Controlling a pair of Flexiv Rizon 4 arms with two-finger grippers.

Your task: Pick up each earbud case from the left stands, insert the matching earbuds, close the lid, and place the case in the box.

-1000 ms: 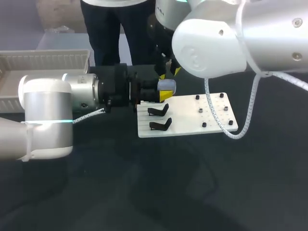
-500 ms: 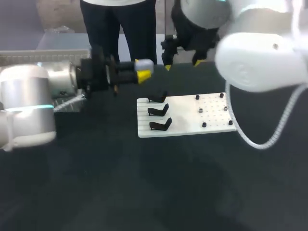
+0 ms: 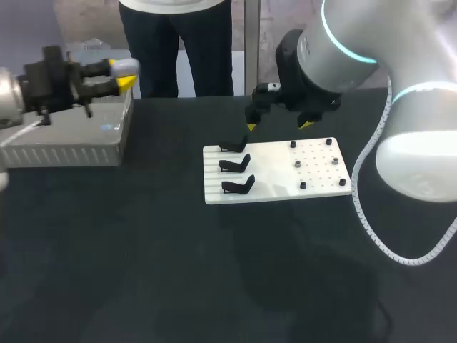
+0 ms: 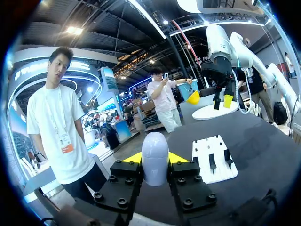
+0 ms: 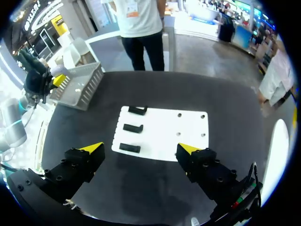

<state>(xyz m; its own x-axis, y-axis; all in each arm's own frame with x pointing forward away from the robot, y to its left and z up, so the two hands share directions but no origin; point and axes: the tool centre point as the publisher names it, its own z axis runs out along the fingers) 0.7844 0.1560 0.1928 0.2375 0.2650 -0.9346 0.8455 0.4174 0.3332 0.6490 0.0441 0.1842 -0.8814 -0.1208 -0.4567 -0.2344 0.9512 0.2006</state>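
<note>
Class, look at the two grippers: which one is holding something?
The left gripper: its jaws are shut on a grey earbud case near the box. The right gripper hangs open and empty above the white board.

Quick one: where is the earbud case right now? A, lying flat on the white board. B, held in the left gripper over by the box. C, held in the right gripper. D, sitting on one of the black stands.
B: the grey earbud case sits clamped between the left gripper's fingers near the box, while the right gripper is open and the black stands are bare.
</note>
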